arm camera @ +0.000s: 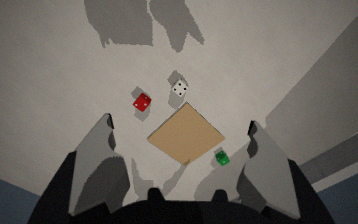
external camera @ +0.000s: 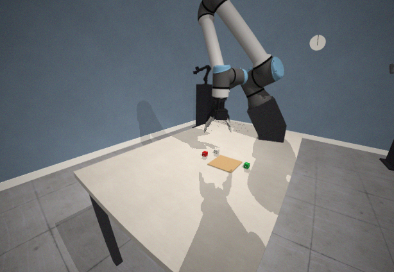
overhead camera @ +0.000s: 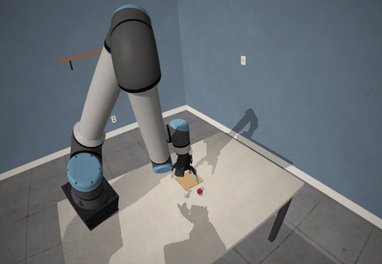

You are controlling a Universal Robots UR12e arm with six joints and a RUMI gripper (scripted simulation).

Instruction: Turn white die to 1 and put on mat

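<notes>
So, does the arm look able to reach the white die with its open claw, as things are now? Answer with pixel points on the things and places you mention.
Probably yes: the claw [overhead camera: 184, 179] [external camera: 217, 131] [arm camera: 181, 118] is open above the table, and nothing covers the white die [overhead camera: 186, 193] [external camera: 216, 151] [arm camera: 179, 88]. The red die [overhead camera: 200, 191] [external camera: 205, 154] [arm camera: 142, 102] beside it may need care.

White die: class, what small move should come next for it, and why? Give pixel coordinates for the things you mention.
Probably shift the open end effector [overhead camera: 184, 179] [external camera: 217, 131] [arm camera: 181, 118] over the white die [overhead camera: 186, 193] [external camera: 216, 151] [arm camera: 179, 88]: its fingers straddle the mat [overhead camera: 186, 184] [external camera: 224, 163] [arm camera: 186, 133] in the wrist view, while the die lies just off the mat, apparently four up.
</notes>
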